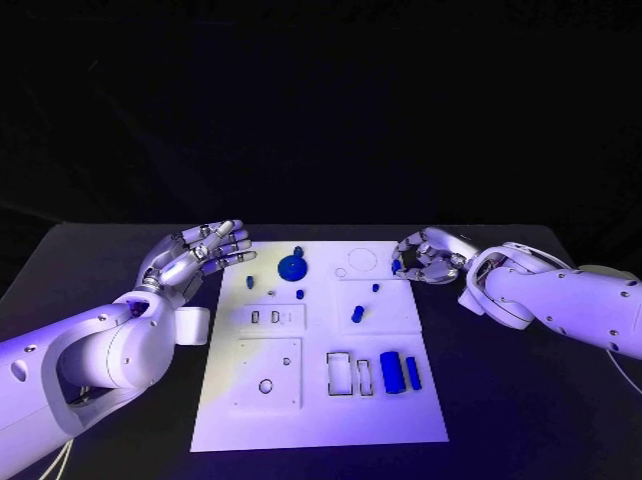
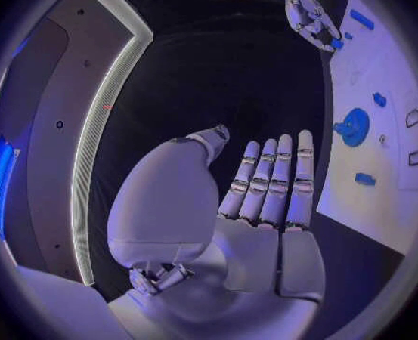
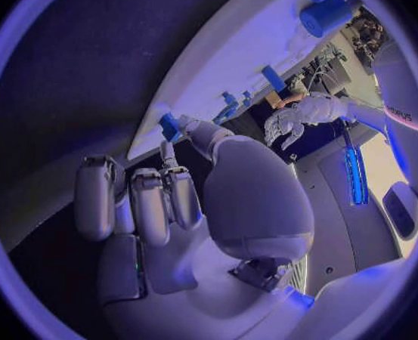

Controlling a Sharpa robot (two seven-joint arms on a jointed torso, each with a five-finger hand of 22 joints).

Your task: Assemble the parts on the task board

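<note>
the task board (image 1: 321, 420) lay in the middle of the black table (image 1: 91, 260), with blue parts spread over it: a round disc-like part (image 1: 292, 267) near the far left corner, a small peg (image 1: 357, 314) in the middle, and two long bars (image 1: 393, 372) beside the rectangular slots toward the near right. the right hand (image 1: 425, 258) hovered at the board's far right edge with its fingers curled in, and in the right wrist view a small blue part (image 3: 170, 126) sat at the fingertips (image 3: 168, 156); it looked pinched there, so the step in hand was judged to be carrying or seating one small part near the round recess (image 1: 362, 259) at that corner. the left hand (image 1: 199, 252) stood just off the board's far left edge, fingers straight and apart, holding nothing.

the next move probably called for a fine lowering of the part into its seat, lined up with the recess, without nudging the peg close by. there was plenty of bare table on either side of the board for the arms to swing; the tight spot was the far strip of the board, where both hands and several loose parts sat near one another.
</note>
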